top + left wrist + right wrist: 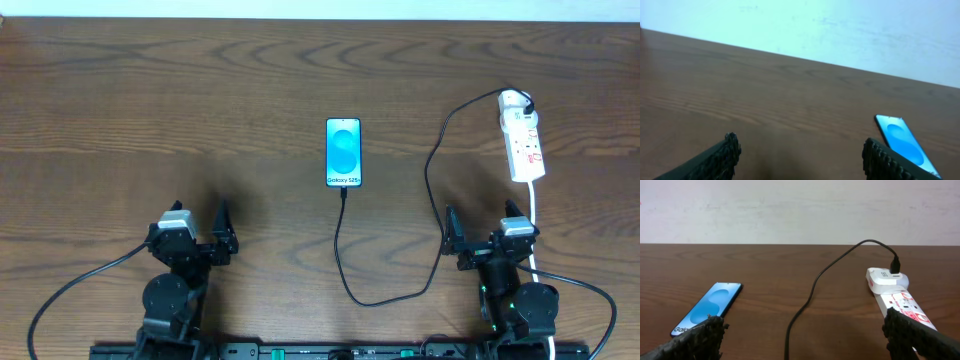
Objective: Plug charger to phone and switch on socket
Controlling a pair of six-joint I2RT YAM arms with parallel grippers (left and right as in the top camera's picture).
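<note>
From overhead, the phone lies face up at the middle of the wooden table, screen lit blue. The charger meets the phone's near edge, loops toward the arms, then climbs to a white adapter at the far end of the socket, right of the phone. The left gripper and right gripper hover near the table's front edge, jaws spread wide, holding nothing. The left wrist view shows bare wood between its fingers, with the phone off to the right. The right wrist view has the charger between the phone and the socket.
</note>
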